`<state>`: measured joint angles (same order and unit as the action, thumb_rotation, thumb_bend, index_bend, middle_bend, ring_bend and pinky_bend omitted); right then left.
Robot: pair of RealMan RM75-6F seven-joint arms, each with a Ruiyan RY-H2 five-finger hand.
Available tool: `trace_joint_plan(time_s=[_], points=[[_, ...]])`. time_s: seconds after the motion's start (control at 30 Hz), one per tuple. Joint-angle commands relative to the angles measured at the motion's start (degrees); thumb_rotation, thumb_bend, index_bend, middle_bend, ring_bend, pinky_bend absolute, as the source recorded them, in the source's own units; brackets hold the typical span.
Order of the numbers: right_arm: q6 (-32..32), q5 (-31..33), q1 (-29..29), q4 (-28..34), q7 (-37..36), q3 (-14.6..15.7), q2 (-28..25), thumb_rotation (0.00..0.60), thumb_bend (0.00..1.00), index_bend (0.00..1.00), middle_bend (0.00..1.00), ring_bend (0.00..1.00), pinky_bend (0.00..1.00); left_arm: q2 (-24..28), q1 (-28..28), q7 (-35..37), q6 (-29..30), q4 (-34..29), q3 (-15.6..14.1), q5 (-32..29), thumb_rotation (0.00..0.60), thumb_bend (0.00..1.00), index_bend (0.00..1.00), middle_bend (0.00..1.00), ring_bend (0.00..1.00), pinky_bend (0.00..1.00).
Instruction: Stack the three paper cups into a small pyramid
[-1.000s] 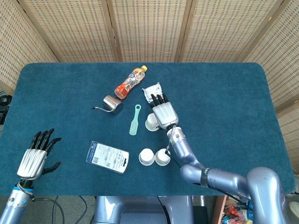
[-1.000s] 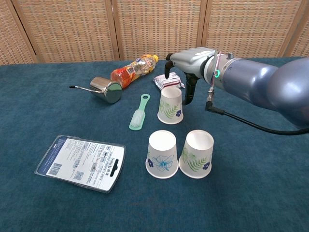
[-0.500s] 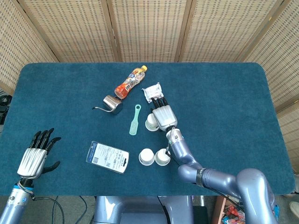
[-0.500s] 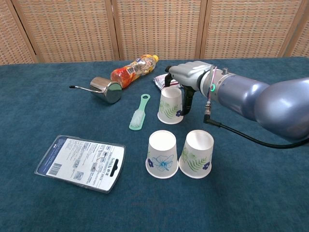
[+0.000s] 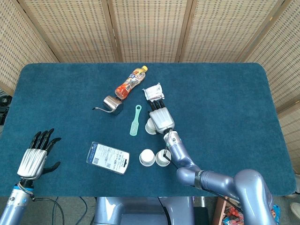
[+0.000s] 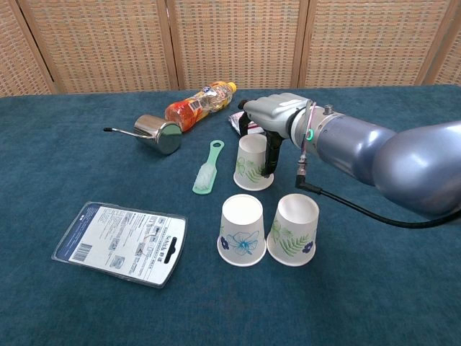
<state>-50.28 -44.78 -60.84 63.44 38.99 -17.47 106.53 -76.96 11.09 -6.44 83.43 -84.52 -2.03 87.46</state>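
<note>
Cups sit inverted — right hand (image 6: 277,115) fingers (image 6: 272,155) close around the rear cup (image 6: 251,163); left hand (image 5: 33,158) spread, holding nothing.

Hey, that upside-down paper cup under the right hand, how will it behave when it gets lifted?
The far cup looks thin-walled and empty, so probably very light and easily crushed if the right hand squeezes hard. Standing on its wide rim, it likely resists tipping, though a sideways nudge may slide it.
</note>
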Motion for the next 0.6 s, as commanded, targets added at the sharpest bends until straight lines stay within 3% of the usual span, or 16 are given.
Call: trace_joint_plan(time_s=[0.03, 0.3, 0.6], points=[[-0.4, -0.1, 0.0, 0.4, 0.2, 0.0, -0.2, 0.6, 0.07, 0.47, 0.08, 0.0, 0.0, 0.0, 0.0, -0.1, 0.0, 0.0, 0.1, 0.1, 0.6, 0.23, 0.19, 0.0, 0.0, 0.0], [-3.3, -0.2, 0.1, 5.6, 2.5, -0.4, -3.2, 0.6, 0.07, 0.47, 0.08, 0.0, 0.0, 0.3, -0.4, -0.4, 0.4, -0.6, 0.4, 1.0, 0.6, 0.22, 0.19, 0.0, 0.0, 0.0], [-10.1, 0.8, 1.5, 19.0, 8.4, -0.7, -10.6, 0.6, 0.07, 0.47, 0.07, 0.0, 0.0, 0.7, -0.8, -0.9, 0.4, -1.2, 0.3, 1.8, 0.6, 0.23, 0.19, 0.0, 0.0, 0.0]])
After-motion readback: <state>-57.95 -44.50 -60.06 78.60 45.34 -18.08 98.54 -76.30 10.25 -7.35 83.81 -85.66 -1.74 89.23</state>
